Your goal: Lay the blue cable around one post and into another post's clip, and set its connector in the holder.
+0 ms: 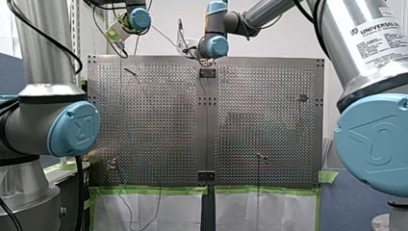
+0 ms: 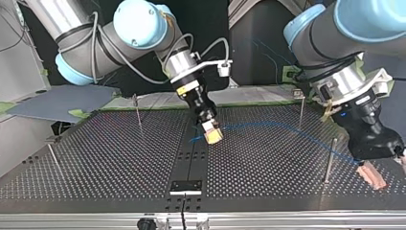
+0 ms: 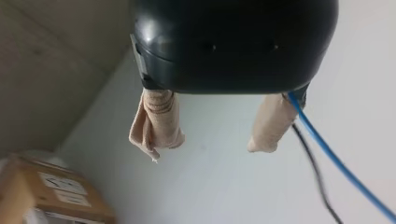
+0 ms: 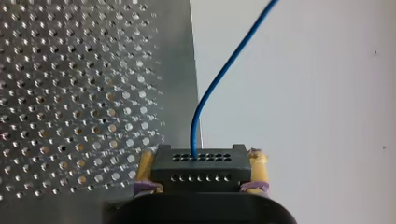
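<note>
My right gripper (image 4: 201, 158) is shut on the black connector (image 4: 201, 169), which sits between its yellow pads. The blue cable (image 4: 219, 79) rises out of the connector. In the top view my right gripper (image 2: 212, 135) hovers just above the table's black centre strip. From there the cable (image 2: 268, 125) arcs across to my left gripper (image 2: 387, 168) at the view's right edge. My left gripper (image 3: 207, 148) is open; its beige pads are wide apart with nothing between them. The cable (image 3: 336, 158) runs along the outside of one finger.
Thin metal posts stand on the perforated table: one (image 2: 137, 112) behind my right arm, two (image 2: 300, 108) (image 2: 329, 160) near my left gripper, one (image 2: 52, 158) at the left edge. A black holder (image 2: 186, 187) sits on the centre strip by the near edge.
</note>
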{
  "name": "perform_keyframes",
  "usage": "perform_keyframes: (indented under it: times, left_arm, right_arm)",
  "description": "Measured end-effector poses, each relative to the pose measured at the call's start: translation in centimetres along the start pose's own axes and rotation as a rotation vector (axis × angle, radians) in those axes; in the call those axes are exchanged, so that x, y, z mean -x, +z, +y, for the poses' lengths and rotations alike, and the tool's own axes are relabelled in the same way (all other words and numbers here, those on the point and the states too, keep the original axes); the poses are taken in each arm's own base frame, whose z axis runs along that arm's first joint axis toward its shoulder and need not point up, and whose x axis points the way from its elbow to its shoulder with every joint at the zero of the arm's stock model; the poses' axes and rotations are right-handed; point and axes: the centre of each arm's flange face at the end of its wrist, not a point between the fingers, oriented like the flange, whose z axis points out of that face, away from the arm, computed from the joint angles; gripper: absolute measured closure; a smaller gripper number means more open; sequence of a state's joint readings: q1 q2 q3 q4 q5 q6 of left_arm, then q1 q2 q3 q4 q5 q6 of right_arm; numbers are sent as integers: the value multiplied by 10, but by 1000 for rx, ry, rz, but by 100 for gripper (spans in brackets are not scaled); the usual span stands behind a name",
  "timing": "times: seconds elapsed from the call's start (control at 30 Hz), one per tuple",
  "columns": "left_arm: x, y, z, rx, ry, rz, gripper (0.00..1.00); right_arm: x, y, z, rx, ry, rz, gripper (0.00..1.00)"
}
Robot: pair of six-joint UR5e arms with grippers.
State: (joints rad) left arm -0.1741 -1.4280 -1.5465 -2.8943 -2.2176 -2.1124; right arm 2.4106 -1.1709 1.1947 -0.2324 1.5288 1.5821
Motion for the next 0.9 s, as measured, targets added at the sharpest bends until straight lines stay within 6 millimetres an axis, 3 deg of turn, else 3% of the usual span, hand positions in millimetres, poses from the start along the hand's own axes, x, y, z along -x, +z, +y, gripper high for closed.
perform_keyframes:
  times: [0.27,0.5,0.73,0.9]
  left_arm:
    - [-38,32,41,53,109,97,0]
    - [-65,66,72,65,84,114,0]
    - [-87,94,107,86,77,143,0]
    - [-88,107,126,101,87,164,0]
  right_arm:
    - [6,-1,-2,39,-26,-18,100]
    - [11,-2,7,95,-45,-39,100]
    - [38,3,10,104,-57,-83,100]
    - [52,4,9,104,-60,-108,100]
